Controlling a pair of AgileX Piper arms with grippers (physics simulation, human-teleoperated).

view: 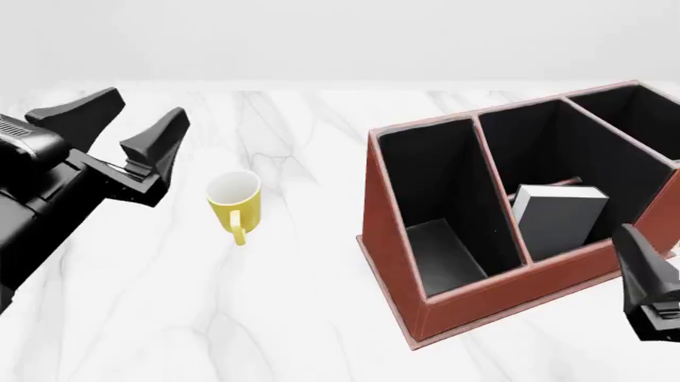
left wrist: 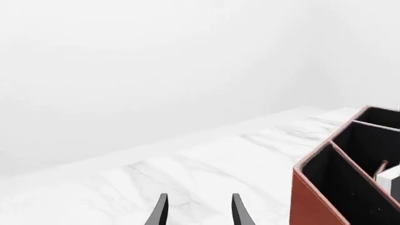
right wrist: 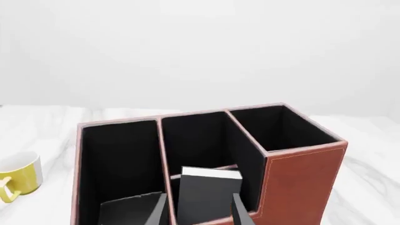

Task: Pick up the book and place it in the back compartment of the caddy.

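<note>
The reddish-brown caddy (view: 467, 298) stands at the right of the table. The black book (view: 560, 220) stands upright, slightly tilted, in the short squarish pocket of the caddy's middle column, on the near side of the cross partition (view: 558, 182). My right gripper (view: 648, 282) is open and empty, low at the near right, outside the caddy's near wall. In the right wrist view the book (right wrist: 208, 193) shows beyond the gripper (right wrist: 200, 211), apart from it. My left gripper (view: 127, 121) is open and empty at the far left, raised above the table. It also shows in the left wrist view (left wrist: 198, 211).
A yellow mug (view: 234, 204) stands upright on the white marble table (view: 212, 318) between my left gripper and the caddy. It also shows in the right wrist view (right wrist: 18, 177). The caddy's long left slot (view: 441, 231) and far right slot (view: 638, 119) hold nothing.
</note>
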